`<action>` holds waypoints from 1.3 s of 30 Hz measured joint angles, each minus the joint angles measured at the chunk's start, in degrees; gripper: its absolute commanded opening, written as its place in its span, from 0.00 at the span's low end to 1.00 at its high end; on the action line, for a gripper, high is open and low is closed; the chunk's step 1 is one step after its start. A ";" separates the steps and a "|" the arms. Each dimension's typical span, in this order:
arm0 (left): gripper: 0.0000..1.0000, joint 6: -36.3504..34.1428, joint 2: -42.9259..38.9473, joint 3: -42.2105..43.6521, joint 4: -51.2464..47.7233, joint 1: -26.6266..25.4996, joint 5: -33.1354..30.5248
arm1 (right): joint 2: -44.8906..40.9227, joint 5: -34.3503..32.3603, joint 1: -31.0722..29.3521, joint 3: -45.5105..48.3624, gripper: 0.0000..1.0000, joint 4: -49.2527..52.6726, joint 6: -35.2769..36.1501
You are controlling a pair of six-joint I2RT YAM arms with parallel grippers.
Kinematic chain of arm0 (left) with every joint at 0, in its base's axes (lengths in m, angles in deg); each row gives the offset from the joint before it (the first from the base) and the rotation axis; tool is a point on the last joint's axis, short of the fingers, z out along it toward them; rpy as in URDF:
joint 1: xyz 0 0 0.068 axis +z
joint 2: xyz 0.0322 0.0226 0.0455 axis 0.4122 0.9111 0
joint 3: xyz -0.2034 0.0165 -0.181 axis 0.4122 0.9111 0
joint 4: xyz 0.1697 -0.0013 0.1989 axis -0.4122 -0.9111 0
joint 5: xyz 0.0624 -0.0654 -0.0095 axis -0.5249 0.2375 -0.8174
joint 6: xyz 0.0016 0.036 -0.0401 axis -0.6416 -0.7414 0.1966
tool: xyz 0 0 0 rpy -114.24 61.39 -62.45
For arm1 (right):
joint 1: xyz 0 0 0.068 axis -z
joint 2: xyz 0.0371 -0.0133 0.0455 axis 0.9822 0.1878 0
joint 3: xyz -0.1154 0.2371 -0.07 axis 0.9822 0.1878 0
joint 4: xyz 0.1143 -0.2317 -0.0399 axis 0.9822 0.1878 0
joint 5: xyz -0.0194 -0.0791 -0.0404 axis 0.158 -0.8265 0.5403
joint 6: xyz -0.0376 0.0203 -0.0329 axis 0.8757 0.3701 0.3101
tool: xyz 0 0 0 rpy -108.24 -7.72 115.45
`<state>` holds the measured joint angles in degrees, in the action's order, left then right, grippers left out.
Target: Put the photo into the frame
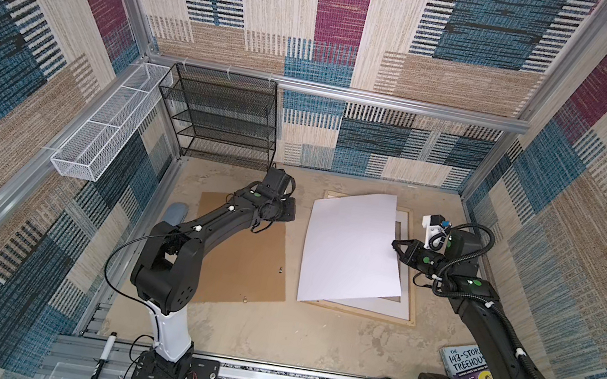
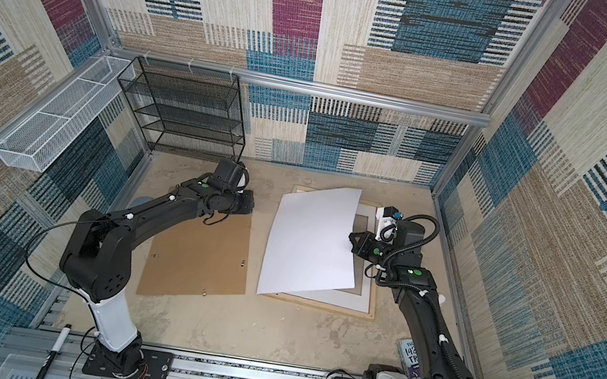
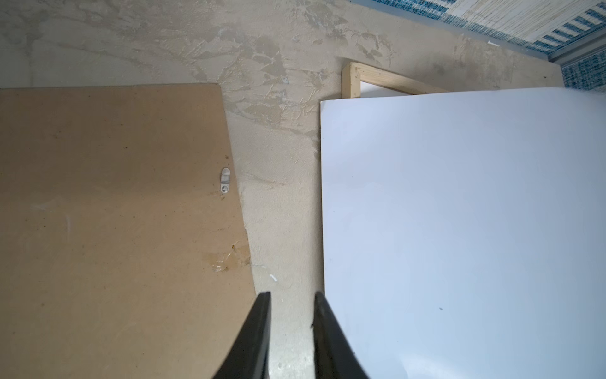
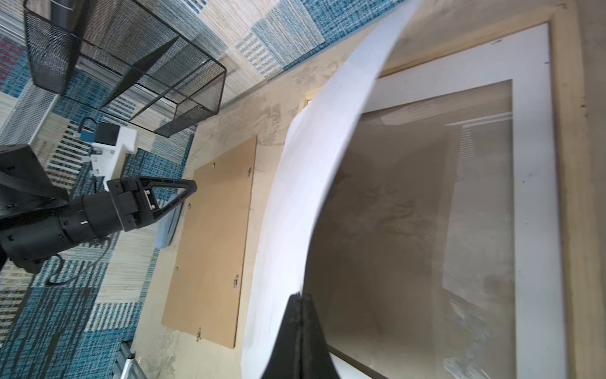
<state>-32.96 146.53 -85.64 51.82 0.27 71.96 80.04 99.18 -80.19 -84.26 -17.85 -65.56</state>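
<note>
The large rectangular paper photo (image 1: 350, 249) shows a plain white side. The open-centred mat board (image 1: 390, 308) is white too, and the thin-stripped picture frame (image 1: 376, 316) is pale natural wood. The flat backing board (image 1: 238, 263) is plain brown. The worktop (image 1: 309, 339) is mottled beige. The woven wall panels (image 1: 343, 3) form a patchwork of blue, magenta, cream and tan, partly striped. The wire mesh shelf (image 1: 221, 117) is black and the long mesh basket (image 1: 105, 130) is white. The left end effector (image 3: 292, 295) and the right end effector (image 4: 300, 297) are black.

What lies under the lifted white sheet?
The white mat board lying in the wooden frame; mostly their right and near edges show from above. The sheet hides the rest.
</note>
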 measured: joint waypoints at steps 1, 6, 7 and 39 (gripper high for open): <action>0.27 0.00 0.22 -0.17 0.00 0.00 0.13 | -0.28 -0.87 0.04 0.09 0.00 0.81 0.37; 0.27 0.04 1.09 -0.85 0.02 0.00 1.42 | -1.27 -4.90 0.39 1.07 0.00 3.34 0.68; 0.27 0.07 1.22 -0.92 0.02 0.00 1.51 | -1.25 -5.55 0.46 1.20 0.00 3.56 0.87; 0.27 2.93 11.26 -1.16 5.77 -7.76 9.25 | 6.80 -14.29 5.01 3.58 0.00 2.21 6.14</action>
<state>-30.03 157.79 -86.80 57.59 -7.49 81.20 86.83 84.89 -75.19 -80.68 -15.64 -59.42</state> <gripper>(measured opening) 0.274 0.052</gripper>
